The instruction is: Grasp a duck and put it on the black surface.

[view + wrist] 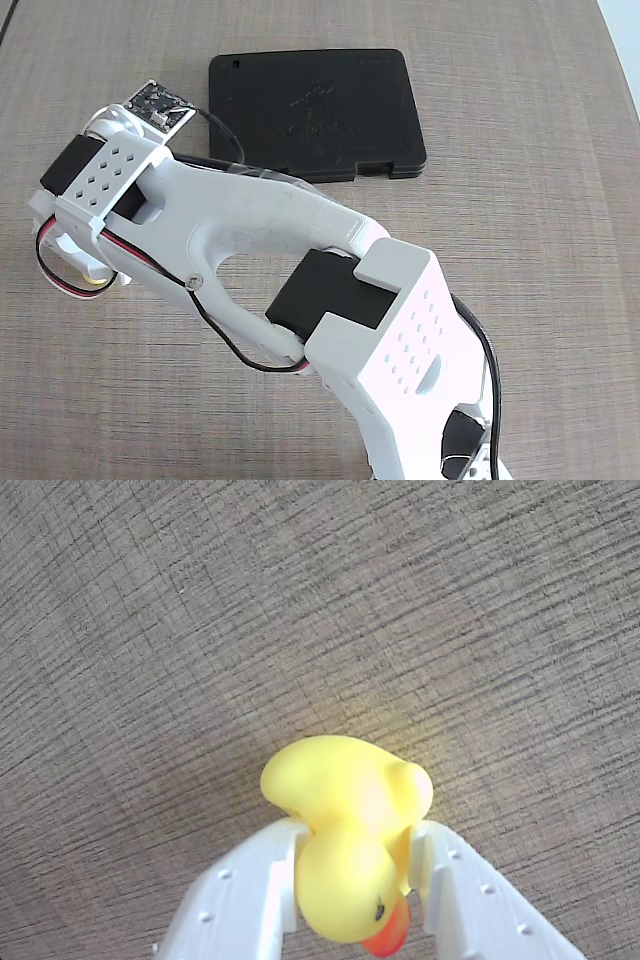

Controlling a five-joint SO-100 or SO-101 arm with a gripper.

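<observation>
Duck (345,840), small, light, soft and squashy by my guess, sits pinched at its neck between my gripper's (355,855) white jaws above the wood-grain table (150,630), well off the black surface (315,110).

- The small rubber duck (345,830) is bright yellow, with a red-orange beak and a dark eye dot.
- The white plastic two-finger tool (355,865) has small dimples.
- The flat rectangular plastic case (315,112) is matte black.
- The bench (200,610) is grey-brown woodgrain.

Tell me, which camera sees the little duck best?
The wrist view: the duck fills the middle, sitting between the white jaws, beak and eye showing. In the fixed view the arm covers it, leaving only a yellow sliver.
</observation>
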